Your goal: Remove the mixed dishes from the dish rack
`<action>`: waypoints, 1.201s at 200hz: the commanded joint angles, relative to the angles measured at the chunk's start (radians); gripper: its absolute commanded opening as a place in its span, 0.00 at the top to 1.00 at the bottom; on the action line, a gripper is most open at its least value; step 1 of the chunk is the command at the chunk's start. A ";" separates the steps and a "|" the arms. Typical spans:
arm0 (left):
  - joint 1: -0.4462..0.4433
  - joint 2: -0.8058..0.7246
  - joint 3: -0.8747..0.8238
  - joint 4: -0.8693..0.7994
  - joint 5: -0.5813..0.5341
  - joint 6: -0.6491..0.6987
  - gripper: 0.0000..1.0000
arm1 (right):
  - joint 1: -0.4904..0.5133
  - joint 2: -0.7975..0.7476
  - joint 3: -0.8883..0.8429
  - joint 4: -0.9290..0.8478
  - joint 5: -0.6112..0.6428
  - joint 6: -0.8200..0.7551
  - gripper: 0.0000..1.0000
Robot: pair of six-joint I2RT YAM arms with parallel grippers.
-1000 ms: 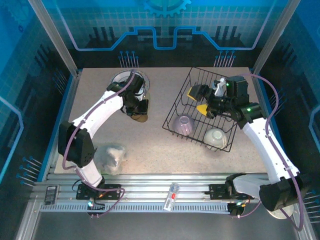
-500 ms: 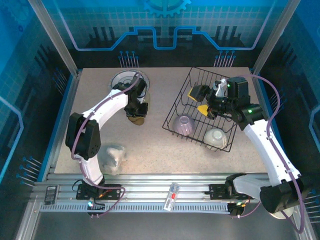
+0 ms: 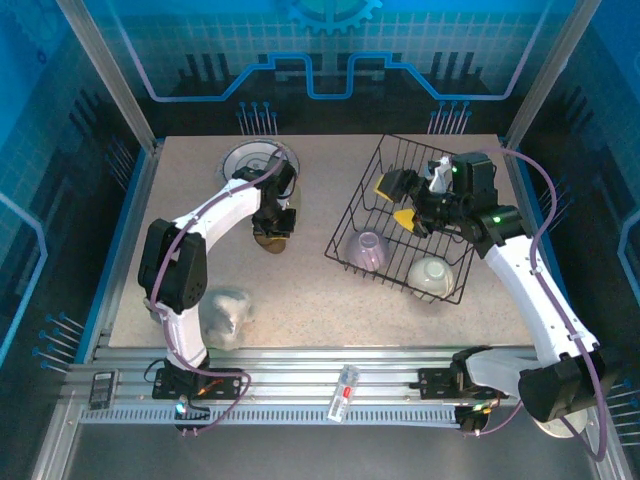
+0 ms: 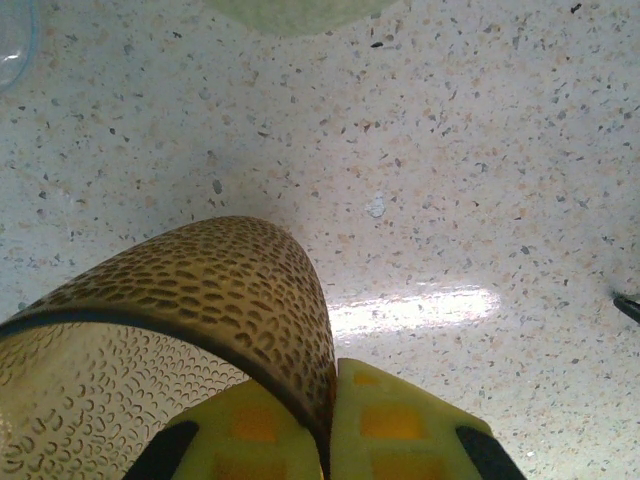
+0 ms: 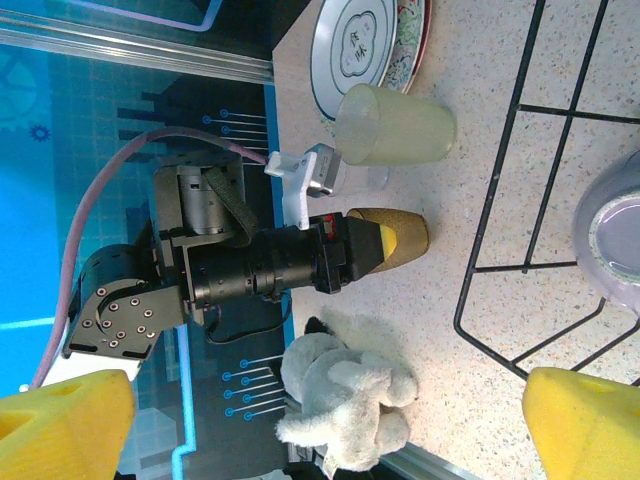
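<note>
While the brown cup (image 4: 200,290) is clamped by its wall in the left gripper (image 4: 330,425), it is held close to the speckled table (image 3: 300,290) (blue-lit panels all round). The rack (image 3: 356,197) is set well to its right, and the right gripper (image 3: 398,202) is held agape above it.

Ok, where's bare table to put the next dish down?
Widest bare patch: the middle of the table, between the brown cup in the left fingers and the dish rack, down to the near edge beside the whitish lump. Crowded: far left, around the plates and pale cup.
</note>
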 commanded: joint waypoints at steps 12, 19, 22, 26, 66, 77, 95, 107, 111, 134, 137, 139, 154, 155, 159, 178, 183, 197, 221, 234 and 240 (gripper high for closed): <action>0.010 0.016 0.012 -0.006 -0.002 0.013 0.91 | 0.001 0.010 -0.006 0.016 -0.020 0.006 0.00; 0.008 0.014 0.009 -0.006 0.000 0.012 0.89 | 0.001 0.010 -0.006 0.018 -0.021 0.006 0.00; 0.009 0.015 0.009 -0.006 0.002 0.011 0.88 | 0.000 0.010 -0.006 0.018 -0.021 0.006 0.00; 0.009 0.013 0.007 -0.005 0.004 0.009 0.87 | 0.000 0.010 -0.005 0.018 -0.021 0.006 0.00; 0.008 -0.005 -0.013 0.006 0.019 0.001 0.72 | -0.003 0.007 -0.005 0.015 -0.026 0.004 0.00; 0.009 -0.008 -0.017 0.008 0.021 0.000 0.68 | -0.004 0.006 -0.005 0.016 -0.028 0.006 0.00; 0.010 -0.014 -0.025 0.012 0.025 -0.001 0.65 | -0.005 0.006 -0.003 0.018 -0.031 0.006 0.00; 0.009 -0.019 -0.028 0.013 0.026 -0.002 0.64 | -0.005 0.004 -0.001 0.016 -0.032 0.006 0.00; 0.009 -0.020 -0.030 0.014 0.027 -0.002 0.64 | -0.005 0.004 0.000 0.016 -0.033 0.006 0.00; 0.009 -0.027 -0.034 0.012 0.029 -0.002 0.64 | -0.007 -0.001 0.002 0.012 -0.031 0.004 0.00; 0.009 -0.028 -0.034 0.012 0.029 -0.004 0.64 | -0.007 -0.002 0.002 0.012 -0.031 0.004 0.00; 0.008 -0.029 -0.034 0.012 0.029 -0.003 0.64 | -0.007 -0.002 0.003 0.012 -0.031 0.004 0.00; 0.009 -0.041 -0.035 0.013 0.032 -0.005 0.62 | -0.007 -0.005 0.003 0.010 -0.032 0.004 0.00; 0.009 -0.043 -0.035 0.013 0.032 -0.004 0.62 | -0.007 -0.006 0.003 0.010 -0.032 0.004 0.00; 0.007 -0.046 -0.034 0.011 0.030 -0.003 0.61 | -0.006 -0.007 0.003 0.009 -0.032 0.004 0.00; 0.009 -0.063 -0.029 0.004 0.026 -0.001 0.58 | -0.006 -0.010 0.003 0.003 -0.030 0.000 0.00; 0.008 -0.067 -0.027 0.002 0.025 -0.001 0.56 | -0.006 -0.011 0.003 0.001 -0.030 -0.001 0.00; 0.009 -0.082 -0.022 -0.001 0.028 0.000 0.52 | -0.006 -0.013 0.001 -0.008 -0.026 -0.009 0.00; 0.009 -0.112 -0.009 -0.006 0.036 0.000 0.42 | -0.008 -0.017 -0.006 -0.016 -0.021 -0.020 0.00; 0.009 -0.126 0.008 -0.017 0.039 0.001 0.41 | -0.008 -0.016 -0.011 -0.019 -0.019 -0.023 0.00; 0.009 -0.132 0.019 -0.022 0.042 0.002 0.40 | -0.008 -0.014 -0.013 -0.020 -0.019 -0.026 0.00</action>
